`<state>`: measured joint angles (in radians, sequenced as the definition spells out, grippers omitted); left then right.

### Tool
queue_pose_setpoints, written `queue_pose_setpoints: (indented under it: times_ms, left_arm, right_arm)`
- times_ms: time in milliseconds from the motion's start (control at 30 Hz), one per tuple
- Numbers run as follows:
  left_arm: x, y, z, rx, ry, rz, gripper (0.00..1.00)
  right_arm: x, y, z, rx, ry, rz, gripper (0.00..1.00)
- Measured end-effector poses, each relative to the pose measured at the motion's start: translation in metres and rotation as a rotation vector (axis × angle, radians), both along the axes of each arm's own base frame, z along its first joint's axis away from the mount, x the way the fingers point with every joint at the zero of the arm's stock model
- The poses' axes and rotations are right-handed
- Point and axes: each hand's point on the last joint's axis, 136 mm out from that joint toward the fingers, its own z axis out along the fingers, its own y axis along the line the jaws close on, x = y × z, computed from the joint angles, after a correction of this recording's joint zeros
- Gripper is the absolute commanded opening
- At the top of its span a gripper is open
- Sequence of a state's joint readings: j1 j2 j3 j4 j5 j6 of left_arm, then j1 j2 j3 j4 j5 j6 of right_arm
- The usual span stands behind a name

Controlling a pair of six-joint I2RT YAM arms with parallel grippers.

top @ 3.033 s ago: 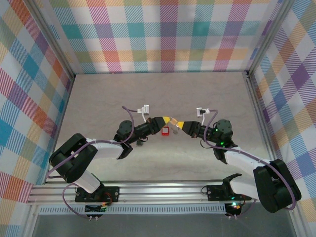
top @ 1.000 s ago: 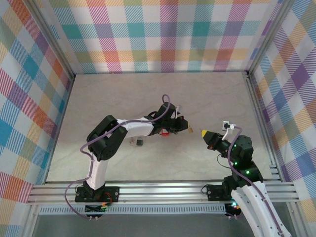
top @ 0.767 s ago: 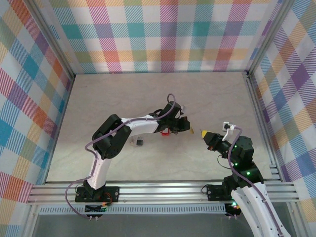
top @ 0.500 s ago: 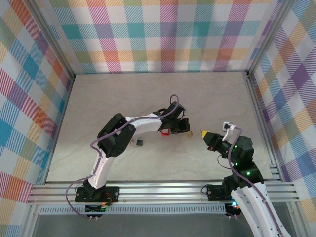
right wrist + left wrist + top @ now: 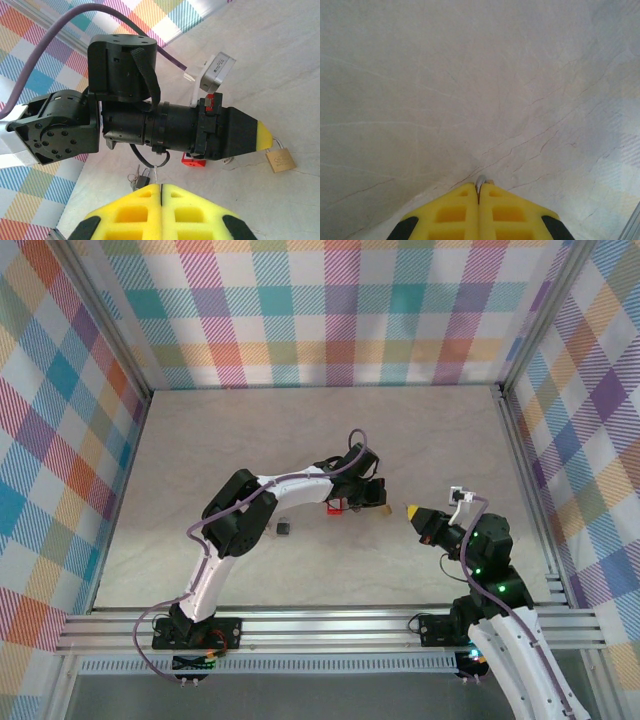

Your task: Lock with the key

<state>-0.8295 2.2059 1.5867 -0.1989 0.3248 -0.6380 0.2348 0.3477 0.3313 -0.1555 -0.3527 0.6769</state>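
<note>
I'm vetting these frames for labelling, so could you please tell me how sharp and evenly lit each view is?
Top view: soft, even light, no glare; the padlock is tiny. Left wrist view: yellow fingers sharp, table pale and low in contrast. Right wrist view: crisp overall; the black left gripper hides detail in its dark body, and the padlock's lettering is unreadable.

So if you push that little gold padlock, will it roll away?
Probably not: the padlock has a flat, boxy body lying on the table, so it should slide rather than roll. It looks like brass, so it is likely heavy for its size. Its smooth sides might slip when gripped.
</note>
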Motion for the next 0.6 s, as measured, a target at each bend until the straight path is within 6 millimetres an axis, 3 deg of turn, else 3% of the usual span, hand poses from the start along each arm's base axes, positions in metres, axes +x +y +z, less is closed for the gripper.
queue_pose_setpoints:
  times_ms: [233,433,600]
  left_arm:
    - [-0.001,0.009,-0.006,0.062,-0.008,-0.004,0.28]
    - [0.001,0.012,-0.009,0.097,-0.014,-0.007,0.31]
    - [0.011,0.009,0.005,0.092,-0.058,-0.015,0.43]
  right_arm:
    - [0.002,0.001,-0.003,0.014,0.027,-0.001,0.0]
    - [0.002,0.001,-0.003,0.018,0.028,-0.003,0.0]
    - [0.006,0.001,-0.007,0.023,0.05,-0.01,0.0]
